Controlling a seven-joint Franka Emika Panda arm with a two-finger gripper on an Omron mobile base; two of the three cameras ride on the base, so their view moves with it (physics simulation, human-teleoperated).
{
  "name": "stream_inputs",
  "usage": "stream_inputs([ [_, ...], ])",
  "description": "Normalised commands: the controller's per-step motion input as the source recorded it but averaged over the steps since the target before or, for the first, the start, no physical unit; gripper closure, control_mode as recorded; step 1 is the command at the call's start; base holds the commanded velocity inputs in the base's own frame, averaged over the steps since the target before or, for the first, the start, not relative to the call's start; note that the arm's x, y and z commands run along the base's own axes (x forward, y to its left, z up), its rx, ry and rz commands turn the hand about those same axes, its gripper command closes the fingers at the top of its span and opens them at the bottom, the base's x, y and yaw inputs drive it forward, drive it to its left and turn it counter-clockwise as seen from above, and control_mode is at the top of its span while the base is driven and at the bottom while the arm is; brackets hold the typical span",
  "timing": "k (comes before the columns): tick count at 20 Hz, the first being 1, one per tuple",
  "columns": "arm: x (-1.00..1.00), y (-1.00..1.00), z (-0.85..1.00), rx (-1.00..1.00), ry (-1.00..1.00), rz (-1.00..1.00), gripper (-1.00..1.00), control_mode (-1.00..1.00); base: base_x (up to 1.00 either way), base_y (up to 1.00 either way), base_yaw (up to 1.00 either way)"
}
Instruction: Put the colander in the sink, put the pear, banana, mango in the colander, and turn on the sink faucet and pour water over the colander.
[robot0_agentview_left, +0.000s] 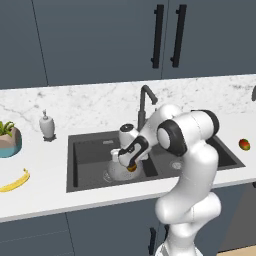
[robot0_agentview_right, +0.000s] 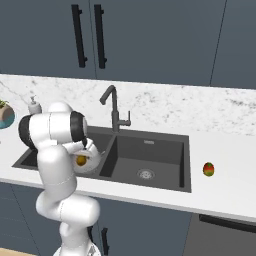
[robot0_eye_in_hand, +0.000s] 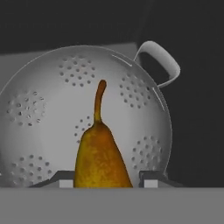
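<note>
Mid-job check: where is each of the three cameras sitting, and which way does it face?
Left base view: behind-left of the arm, facing the sink and faucet; white arm rises at lower right.
Right base view: behind-right, same sink; arm at lower left.
Hand view: on the hand, looking into the colander, pear between the fingertips.
Shared: colander, pear, mango.

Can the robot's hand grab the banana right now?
Probably not yet. The gripper is shut on the pear over the colander in the sink. The banana lies unblocked on the counter, off to the left.
</note>
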Motion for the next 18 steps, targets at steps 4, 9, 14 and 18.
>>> stream_inputs([
  [4, 0.29, 0.00, -0.24, 0.00, 0.08, -0.01, 1.00, -1.00, 0.00, 0.00, 0.00],
  [9, 0.20, 0.00, -0.25, 0.00, 0.10, -0.01, 1.00, -1.00, 0.00, 0.00, 0.00],
  [14, 0.16, 0.00, -0.23, 0.00, 0.04, 0.00, 1.00, -1.00, 0.00, 0.00, 0.00],
  [18, 0.16, 0.00, -0.26, 0.00, 0.06, -0.01, 1.00, -1.00, 0.00, 0.00, 0.00],
])
